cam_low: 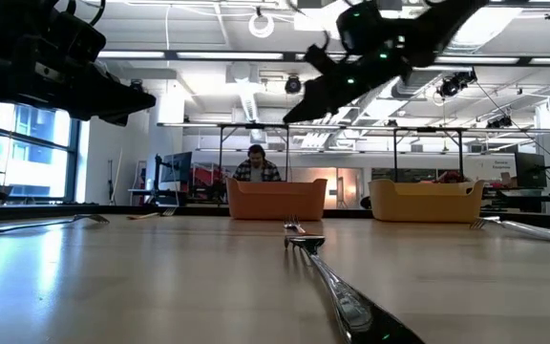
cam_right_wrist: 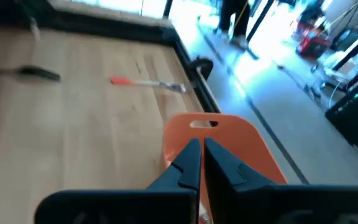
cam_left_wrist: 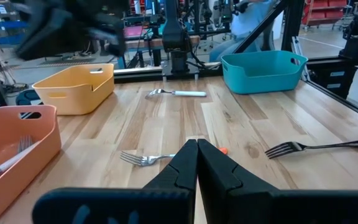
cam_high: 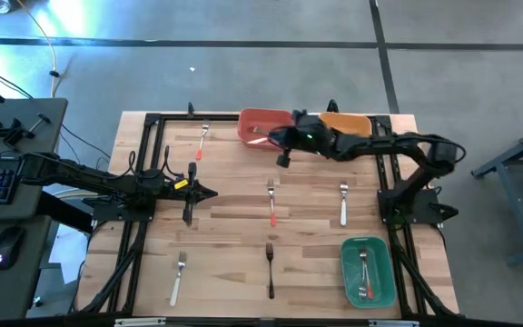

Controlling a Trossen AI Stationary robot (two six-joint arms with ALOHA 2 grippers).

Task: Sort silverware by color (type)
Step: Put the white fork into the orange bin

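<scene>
Several forks lie flat on the wooden table: two red-handled ones (cam_high: 202,141) (cam_high: 271,202), two white-handled ones (cam_high: 343,202) (cam_high: 179,277) and a black-handled one (cam_high: 270,270). My right gripper (cam_high: 281,150) hovers shut with nothing in it over the near edge of the orange bin (cam_high: 261,125), as the right wrist view (cam_right_wrist: 202,155) also shows. A white-handled fork (cam_left_wrist: 5,158) lies inside that bin. My left gripper (cam_high: 202,193) waits shut at the table's left, pointing level at the middle red-handled fork (cam_left_wrist: 148,158).
A yellow bin (cam_high: 345,123) stands at the far edge beside the orange one, partly under my right arm. A teal bin (cam_high: 369,271) with forks in it sits at the near right. Black frame rails (cam_high: 143,163) border the table's sides. A person (cam_low: 256,164) sits beyond the table.
</scene>
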